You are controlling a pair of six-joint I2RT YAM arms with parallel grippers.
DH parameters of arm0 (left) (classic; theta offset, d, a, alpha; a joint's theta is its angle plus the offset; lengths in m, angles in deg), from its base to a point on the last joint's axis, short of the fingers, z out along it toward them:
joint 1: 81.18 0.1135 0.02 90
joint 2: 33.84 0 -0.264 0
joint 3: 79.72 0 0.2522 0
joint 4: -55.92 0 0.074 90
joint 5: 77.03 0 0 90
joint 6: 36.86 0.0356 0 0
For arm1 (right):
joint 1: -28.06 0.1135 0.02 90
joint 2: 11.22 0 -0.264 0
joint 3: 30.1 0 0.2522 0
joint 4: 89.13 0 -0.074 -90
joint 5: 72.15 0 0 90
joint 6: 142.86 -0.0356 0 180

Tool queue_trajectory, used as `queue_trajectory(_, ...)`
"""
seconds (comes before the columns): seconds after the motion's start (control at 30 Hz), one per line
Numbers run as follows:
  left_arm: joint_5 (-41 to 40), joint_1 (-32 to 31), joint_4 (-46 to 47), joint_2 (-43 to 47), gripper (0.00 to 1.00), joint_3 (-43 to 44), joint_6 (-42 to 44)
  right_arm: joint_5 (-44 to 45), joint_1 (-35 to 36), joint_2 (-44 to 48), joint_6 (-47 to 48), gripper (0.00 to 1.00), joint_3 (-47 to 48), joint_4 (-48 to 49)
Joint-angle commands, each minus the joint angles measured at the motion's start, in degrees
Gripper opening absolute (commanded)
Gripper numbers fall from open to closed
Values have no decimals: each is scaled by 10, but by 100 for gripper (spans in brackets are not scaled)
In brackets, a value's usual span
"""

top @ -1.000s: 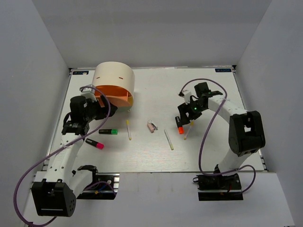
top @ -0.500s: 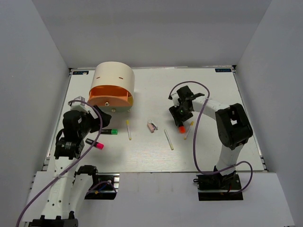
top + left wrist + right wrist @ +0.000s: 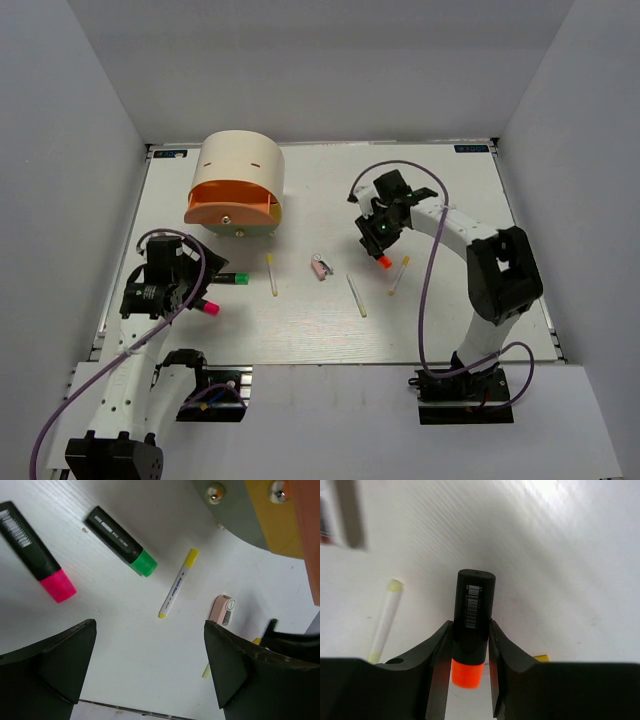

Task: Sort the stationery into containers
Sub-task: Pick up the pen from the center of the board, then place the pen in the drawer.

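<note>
Right gripper (image 3: pixel 469 626) clamped on the short black highlighter with an orange end (image 3: pixel 473 607).
The highlighter lies between the two jaws, which press its sides, with its orange end toward the wrist and its black end past the fingertips, over the white table (image 3: pixel 450 320). The left gripper (image 3: pixel 150 630) hangs with jaws wide apart above the pink-ended highlighter (image 3: pixel 37 560), green-ended highlighter (image 3: pixel 117 540), thin pale-yellow stick (image 3: pixel 177 582) and pinkish pencil sharpener (image 3: pixel 222 609). The orange semicircular drawer (image 3: pixel 225 198) projects from the cream half-cylinder organiser (image 3: pixel 240 160); its contents cannot be told.
</note>
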Motion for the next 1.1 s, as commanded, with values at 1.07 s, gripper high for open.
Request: queue_trajectory(1.07, -109, 8, -95, -115, 100, -41, -232, -402, 170, -181, -3, 0, 512, 373)
